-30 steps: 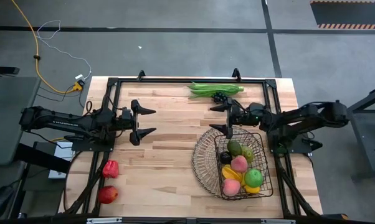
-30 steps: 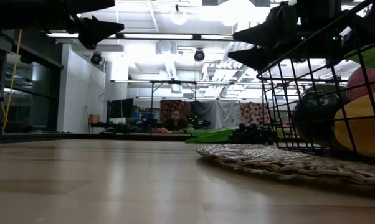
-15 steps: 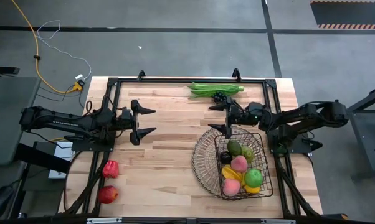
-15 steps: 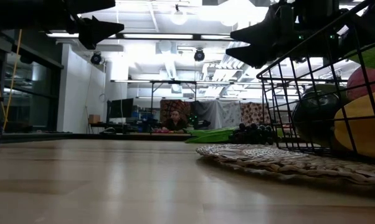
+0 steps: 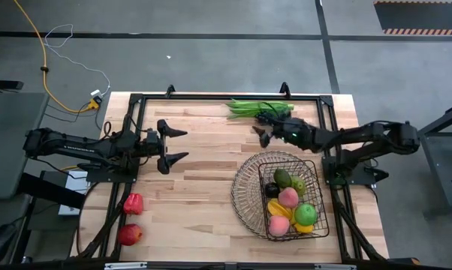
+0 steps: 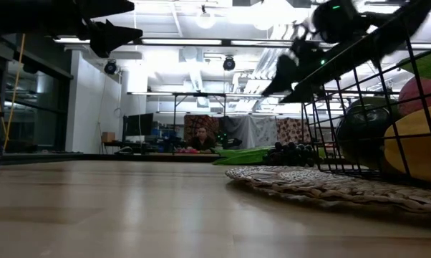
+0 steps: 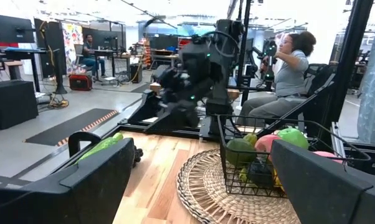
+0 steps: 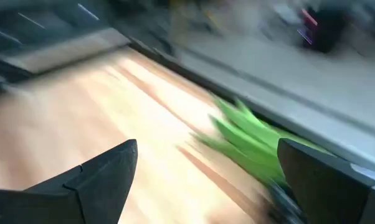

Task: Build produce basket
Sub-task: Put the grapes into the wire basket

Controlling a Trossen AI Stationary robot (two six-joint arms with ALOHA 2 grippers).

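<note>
Pale wooden tabletop (image 5: 203,180), dark wire basket (image 5: 282,196) lower right, part-filled. My right gripper (image 5: 262,129), jaws spread, nears long green beans (image 5: 252,107) at top centre; I should straddle them squarely.

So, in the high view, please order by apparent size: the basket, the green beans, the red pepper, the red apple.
1. The basket, by far the largest.
2. The green beans, a long, thin bundle.
3. The red pepper and the red apple look about alike; I would not rank them.
</note>
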